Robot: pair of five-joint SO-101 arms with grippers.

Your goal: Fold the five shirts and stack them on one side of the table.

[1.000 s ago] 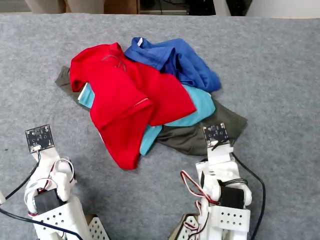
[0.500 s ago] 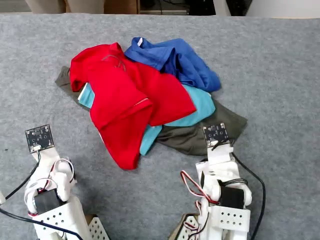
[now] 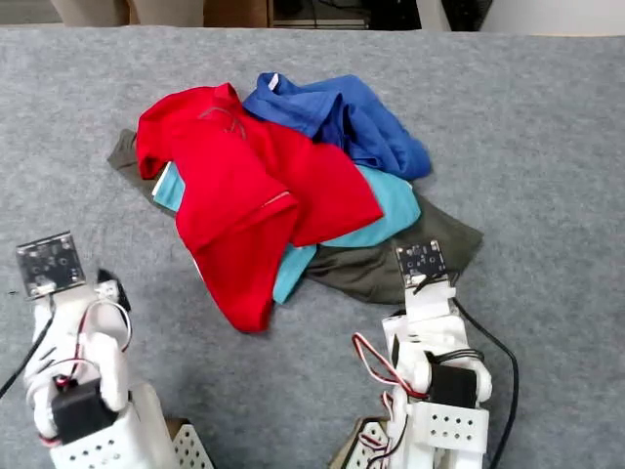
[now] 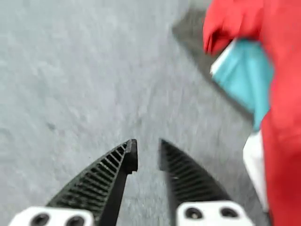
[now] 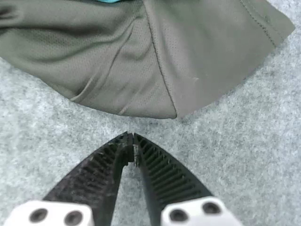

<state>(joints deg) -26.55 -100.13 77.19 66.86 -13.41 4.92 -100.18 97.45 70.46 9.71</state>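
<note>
Grey felt covered the table (image 3: 547, 127). In the high view the shirts lay in one loose heap at its middle. The red shirt (image 3: 244, 195) was on top, the blue shirt (image 3: 342, 117) was bunched at the far side, and the turquoise shirt (image 3: 391, 205) lay under the red. The olive shirt (image 3: 430, 244) was lowest and nearest the right arm. No stack had been started.

In the left wrist view, the left gripper (image 4: 147, 153) hung over bare felt, its jaws parted by a narrow gap and holding nothing. A white cloth edge (image 4: 256, 165) (possibly the fifth shirt) showed beside the red shirt, apart from the jaws.

In the right wrist view, the right gripper (image 5: 130, 141) was empty with its tips pressed together, just short of the olive shirt's hem.

Handling, as a judgement: the cloth looked light and limp, likely to drape and to drag its neighbours along. A pinch at a hem or shoulder seam of the red shirt should lift it cleanly.
</note>
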